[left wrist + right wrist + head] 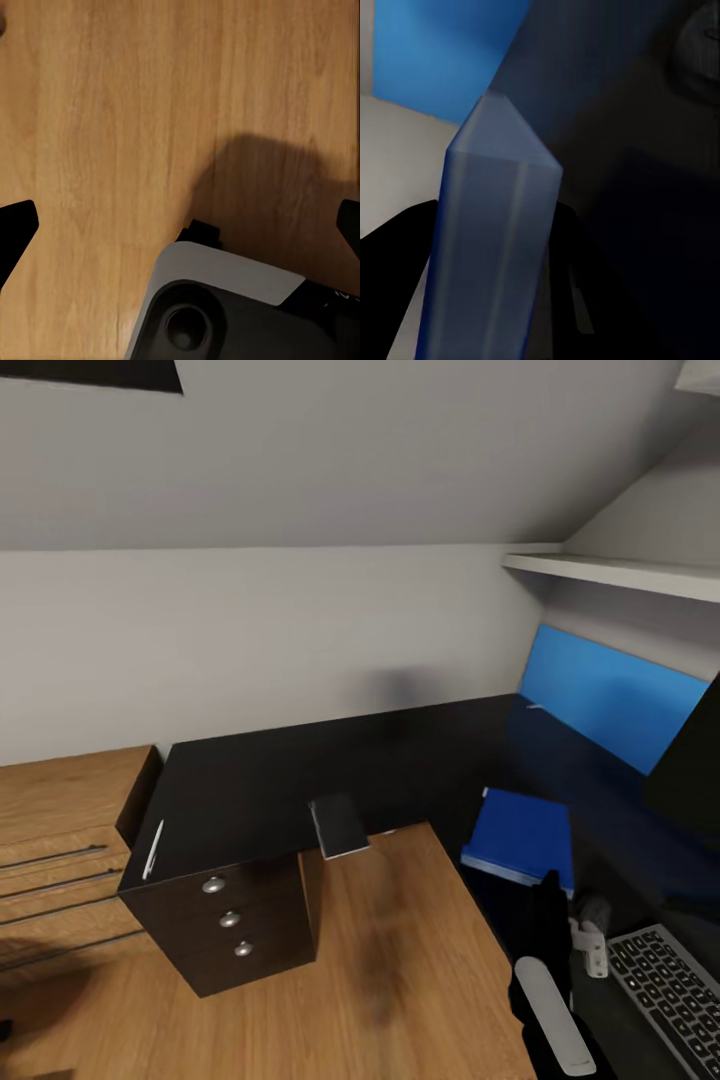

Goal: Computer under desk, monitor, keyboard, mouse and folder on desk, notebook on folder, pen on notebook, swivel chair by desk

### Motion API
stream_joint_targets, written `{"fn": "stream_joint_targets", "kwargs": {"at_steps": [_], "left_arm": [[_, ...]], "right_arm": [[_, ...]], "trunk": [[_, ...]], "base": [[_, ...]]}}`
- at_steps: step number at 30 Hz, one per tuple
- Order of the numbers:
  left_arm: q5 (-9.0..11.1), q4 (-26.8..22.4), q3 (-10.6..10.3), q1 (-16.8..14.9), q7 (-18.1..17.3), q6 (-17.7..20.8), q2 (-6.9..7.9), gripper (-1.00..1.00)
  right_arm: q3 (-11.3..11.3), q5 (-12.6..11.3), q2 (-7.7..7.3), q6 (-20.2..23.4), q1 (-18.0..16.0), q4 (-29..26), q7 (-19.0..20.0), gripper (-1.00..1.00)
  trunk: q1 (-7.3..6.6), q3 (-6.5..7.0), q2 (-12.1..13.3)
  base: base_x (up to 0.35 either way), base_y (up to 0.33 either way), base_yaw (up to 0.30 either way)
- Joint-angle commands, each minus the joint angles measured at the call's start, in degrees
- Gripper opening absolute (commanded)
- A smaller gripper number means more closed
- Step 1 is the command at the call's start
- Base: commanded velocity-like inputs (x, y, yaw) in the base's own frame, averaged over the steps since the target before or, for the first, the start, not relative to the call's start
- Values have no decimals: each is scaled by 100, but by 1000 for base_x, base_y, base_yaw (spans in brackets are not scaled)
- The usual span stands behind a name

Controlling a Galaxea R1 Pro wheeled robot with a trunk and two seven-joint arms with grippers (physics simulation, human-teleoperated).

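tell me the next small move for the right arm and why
Probably open the right gripper and let go: the folder, gripped by its edge, already seems to lie on the desk near the keyboard.

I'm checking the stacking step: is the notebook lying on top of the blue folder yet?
No: in the head view the notebook lies alone at the desk's inner corner, apart from the folder.
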Motion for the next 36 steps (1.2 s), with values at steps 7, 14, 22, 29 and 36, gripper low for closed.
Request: {"fn": "stream_joint_targets", "kwargs": {"at_steps": [7, 14, 22, 29, 36], "left_arm": [[60, 0, -44, -2, 44, -37, 6, 100], [60, 0, -44, -2, 44, -38, 6, 100], [63, 0, -44, -2, 44, -38, 6, 100], [66, 0, -44, -2, 44, -38, 6, 100], [66, 0, -43, -2, 44, -38, 6, 100]], "right_arm": [[355, -42, 51, 11, -3, 22, -22, -100], [470, -47, 46, -26, -4, 34, -48, -100], [429, -31, 34, -33, -9, 142, -72, -100], [145, -28, 0, -35, -123, 477, -74, -100], [-52, -27, -81, -31, -218, 552, -74, -100]], "trunk": [[0, 11, -4], [0, 12, -4], [0, 12, -4], [0, 12, -4], [0, 12, -4]], "base": [[0, 0, -65], [13, 0, -1], [147, 0, 0], [6, 0, 0], [76, -79, 0]]}}
